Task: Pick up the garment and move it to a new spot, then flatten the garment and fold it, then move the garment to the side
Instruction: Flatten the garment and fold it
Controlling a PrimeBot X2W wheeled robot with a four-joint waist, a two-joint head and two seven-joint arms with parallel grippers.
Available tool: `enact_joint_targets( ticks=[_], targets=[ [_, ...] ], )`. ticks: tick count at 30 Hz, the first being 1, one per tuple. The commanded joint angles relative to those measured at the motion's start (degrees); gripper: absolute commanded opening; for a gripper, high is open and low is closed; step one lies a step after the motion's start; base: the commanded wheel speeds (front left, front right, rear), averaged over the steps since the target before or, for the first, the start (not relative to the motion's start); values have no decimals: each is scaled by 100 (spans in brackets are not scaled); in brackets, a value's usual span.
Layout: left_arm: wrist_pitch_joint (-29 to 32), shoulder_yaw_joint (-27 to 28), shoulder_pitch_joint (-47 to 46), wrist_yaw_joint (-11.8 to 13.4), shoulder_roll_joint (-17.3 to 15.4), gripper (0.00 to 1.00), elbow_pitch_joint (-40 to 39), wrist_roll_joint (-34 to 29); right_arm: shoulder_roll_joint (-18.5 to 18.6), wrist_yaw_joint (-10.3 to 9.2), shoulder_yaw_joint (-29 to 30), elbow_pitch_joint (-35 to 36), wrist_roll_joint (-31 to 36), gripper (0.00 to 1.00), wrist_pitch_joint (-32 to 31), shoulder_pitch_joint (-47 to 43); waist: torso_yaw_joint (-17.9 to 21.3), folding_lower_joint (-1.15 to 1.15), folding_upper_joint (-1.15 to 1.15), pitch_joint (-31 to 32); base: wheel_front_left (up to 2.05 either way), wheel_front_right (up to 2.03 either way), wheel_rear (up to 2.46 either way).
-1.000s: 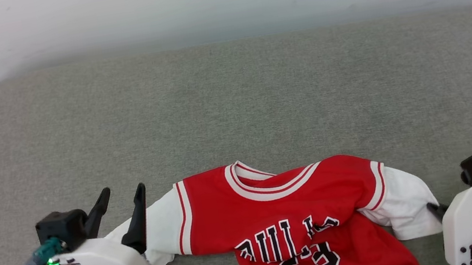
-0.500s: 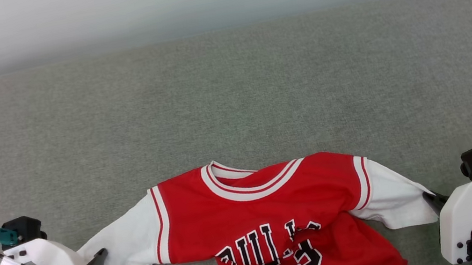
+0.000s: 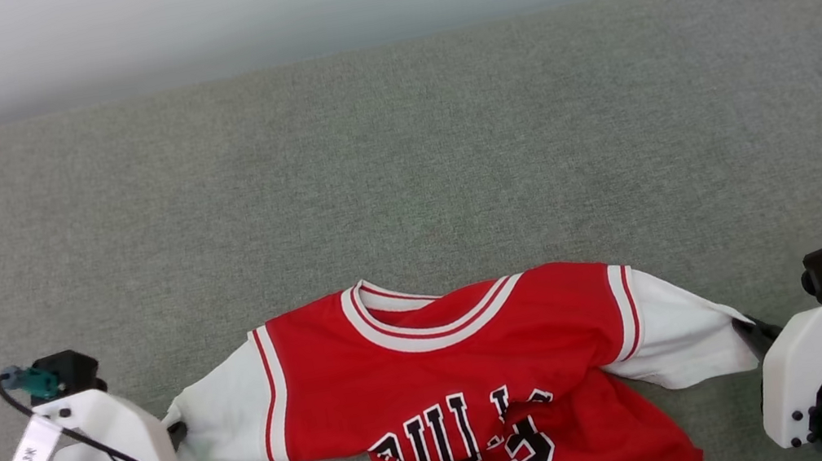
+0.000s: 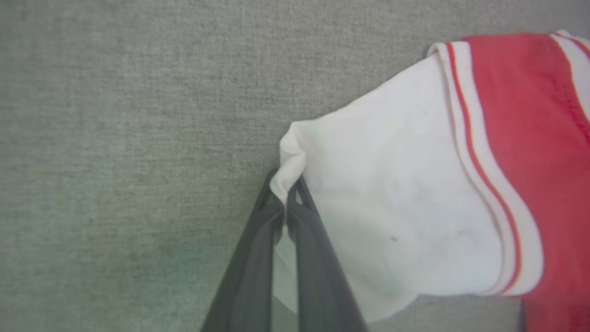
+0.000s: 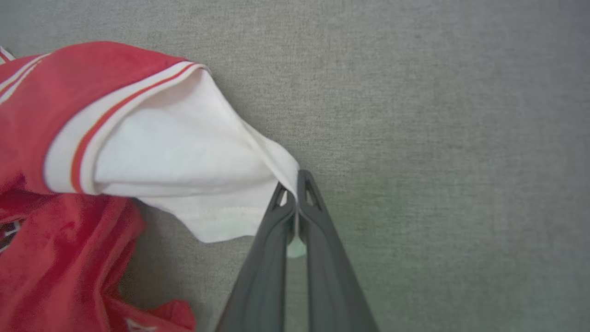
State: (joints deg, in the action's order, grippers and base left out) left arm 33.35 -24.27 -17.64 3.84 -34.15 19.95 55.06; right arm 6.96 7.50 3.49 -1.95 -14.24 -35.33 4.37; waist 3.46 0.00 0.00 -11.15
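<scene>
The garment (image 3: 466,370), a red jersey with white sleeves and black lettering, lies at the near edge of the grey cushion, its lower part bunched and running off the bottom of the head view. My left gripper (image 3: 176,433) is shut on the cuff of the garment's left white sleeve (image 4: 396,193), cloth pinched between its dark fingers (image 4: 258,249). On the other side my right gripper (image 3: 749,332) is shut on the cuff of the right white sleeve (image 5: 184,157). Both sleeves are stretched outward between the grippers.
A wide grey fabric surface (image 3: 399,158) stretches behind the garment to a pale wall at the top of the head view. Its far edge curves down at both corners.
My left gripper went from open beside the left sleeve to shut on that sleeve's cuff. The head camera shifted. The right gripper kept its hold on the right cuff.
</scene>
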Motion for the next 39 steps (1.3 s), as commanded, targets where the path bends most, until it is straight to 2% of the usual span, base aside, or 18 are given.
enact_joint_targets(
  ticks=[1, 6, 9, 17, 20, 25, 34, 39],
  targets=[
    [-142, -116, -39, -35, 117, 0, 26, -128, 17, -2, 15, -10, 63, 0, 65, 64, 0, 0, 0, 94, 0, 0, 0],
    [-763, -82, -354, -72, -25, 0, -143, -589, 89, -3, 100, -64, 186, 0, 318, 316, -20, 0, 0, 331, 0, 0, 0],
    [-1082, -55, -611, -47, -3, 0, -193, -806, 174, -3, 151, -178, 323, 0, 460, 550, -24, 0, 0, 452, 0, 0, 0],
    [-1895, 16, -1645, -57, 278, 0, -102, -1250, 535, -4, 22, -729, 566, 0, 767, 1580, -28, 0, 0, 503, 0, 0, 0],
    [-2280, 84, -2162, -23, 436, 0, 84, -1404, 669, -3, -60, -934, 613, 0, 934, 2108, -38, 0, 0, 387, 0, 0, 0],
    [-3071, 199, -3148, -178, 678, 0, 492, -1645, 911, -4, -147, -1275, 760, 0, 1246, 3159, -47, 0, 0, 74, 0, 0, 0],
    [-3775, 339, -5099, -294, 675, 0, 1254, -2053, 1170, -4, -163, -1765, 1085, 0, 1870, 5380, -3, 0, 0, -755, 0, 0, 0],
    [-3985, 394, -6052, -375, 646, 0, 1558, -2181, 1153, -4, -134, -2042, 1250, 0, 2150, 6545, 53, 0, 0, -1145, 0, 0, 0]
  ],
)
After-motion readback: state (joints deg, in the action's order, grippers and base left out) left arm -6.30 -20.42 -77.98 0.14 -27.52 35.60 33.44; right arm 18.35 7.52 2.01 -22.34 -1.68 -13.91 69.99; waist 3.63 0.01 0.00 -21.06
